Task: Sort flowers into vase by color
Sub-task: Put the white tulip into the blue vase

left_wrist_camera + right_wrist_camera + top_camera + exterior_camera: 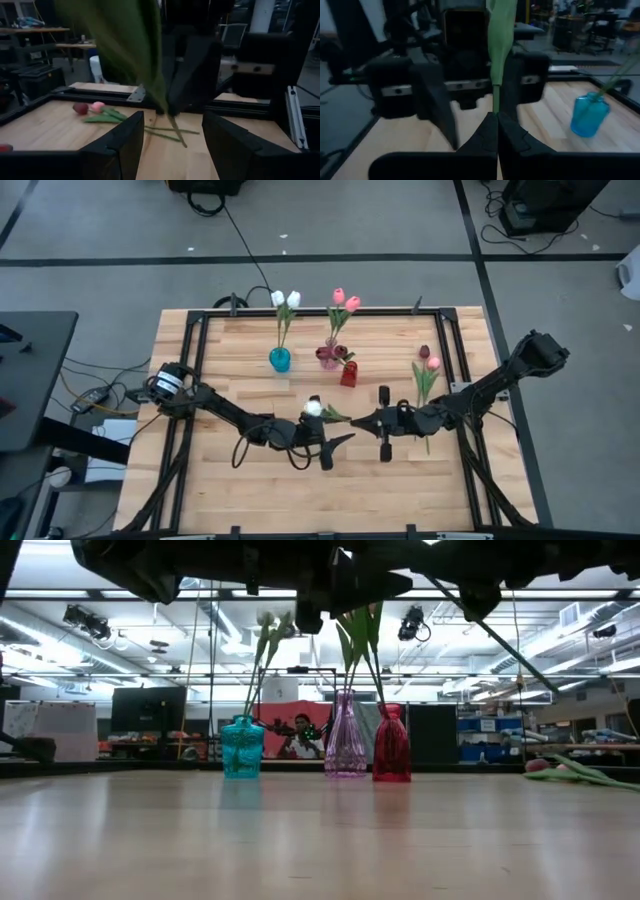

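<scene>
1. The right gripper [495,131] hung above mid-table with its jaws pressed together on the green stem of a white tulip [314,408].
2. That tulip's head pointed toward the left arm, clear of the wooden table [230,490].
3. The left gripper [172,137] faced the right one from just beside it, jaws half open with the tulip's stem between them.
4. A teal vase [280,360] held two white tulips [286,299]. A clear pink vase [329,358] held two pink tulips [345,300].
5. A red vase [348,373] stood just beside the pink one.
6. A pink tulip [433,364] and a dark red tulip [424,352] lay on the table's right side, near the right arm.
</scene>
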`<act>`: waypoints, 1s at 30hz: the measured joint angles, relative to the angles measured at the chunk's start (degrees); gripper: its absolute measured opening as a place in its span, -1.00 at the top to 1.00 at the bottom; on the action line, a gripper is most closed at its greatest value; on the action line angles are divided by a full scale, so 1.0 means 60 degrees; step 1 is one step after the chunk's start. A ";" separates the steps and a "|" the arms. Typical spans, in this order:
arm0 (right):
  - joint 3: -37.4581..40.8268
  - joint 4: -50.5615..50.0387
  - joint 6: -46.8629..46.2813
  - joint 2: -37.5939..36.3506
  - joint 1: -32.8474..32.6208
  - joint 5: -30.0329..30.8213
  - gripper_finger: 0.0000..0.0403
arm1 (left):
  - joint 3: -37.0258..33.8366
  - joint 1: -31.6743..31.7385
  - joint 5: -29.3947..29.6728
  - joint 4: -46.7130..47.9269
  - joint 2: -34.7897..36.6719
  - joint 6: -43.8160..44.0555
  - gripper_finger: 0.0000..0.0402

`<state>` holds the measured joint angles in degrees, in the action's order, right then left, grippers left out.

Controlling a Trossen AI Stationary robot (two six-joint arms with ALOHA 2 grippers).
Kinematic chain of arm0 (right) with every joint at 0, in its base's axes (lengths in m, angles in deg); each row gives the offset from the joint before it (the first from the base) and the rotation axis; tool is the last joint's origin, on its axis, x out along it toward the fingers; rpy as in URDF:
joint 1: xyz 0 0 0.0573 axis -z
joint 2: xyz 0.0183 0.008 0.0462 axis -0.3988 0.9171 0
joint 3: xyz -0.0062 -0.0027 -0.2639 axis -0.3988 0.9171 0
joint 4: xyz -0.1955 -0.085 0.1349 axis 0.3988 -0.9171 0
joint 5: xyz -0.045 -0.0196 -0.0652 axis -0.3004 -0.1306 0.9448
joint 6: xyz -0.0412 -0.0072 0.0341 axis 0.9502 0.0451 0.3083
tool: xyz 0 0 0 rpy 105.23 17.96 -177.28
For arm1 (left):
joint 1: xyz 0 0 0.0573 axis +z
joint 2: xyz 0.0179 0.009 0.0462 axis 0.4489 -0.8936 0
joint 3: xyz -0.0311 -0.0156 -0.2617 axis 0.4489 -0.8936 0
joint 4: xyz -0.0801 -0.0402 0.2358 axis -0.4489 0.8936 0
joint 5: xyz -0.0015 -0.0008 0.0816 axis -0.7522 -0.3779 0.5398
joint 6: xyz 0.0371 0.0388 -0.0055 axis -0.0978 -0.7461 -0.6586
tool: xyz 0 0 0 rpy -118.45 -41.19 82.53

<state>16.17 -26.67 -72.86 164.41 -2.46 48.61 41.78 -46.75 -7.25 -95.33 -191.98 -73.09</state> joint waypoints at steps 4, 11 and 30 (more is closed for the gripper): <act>0.0011 -0.0133 0.0017 -0.0032 -0.0123 0.0052 0.98 | 0.0058 0.0001 0.0014 -0.0051 0.0004 -0.0148 -0.03; 0.0014 -0.0238 0.0259 -0.0047 -0.0411 0.0308 0.98 | 0.0054 -0.0003 0.0091 -0.0070 0.0018 -0.0165 -0.03; 0.0011 -0.0432 0.0261 -0.0047 -0.0588 0.0522 0.96 | 0.0051 0.0022 0.0214 -0.0533 0.0040 -0.0194 0.72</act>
<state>16.23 -29.26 -71.30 164.13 -5.99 51.74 42.08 -46.62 -5.97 -98.53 -191.74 -74.25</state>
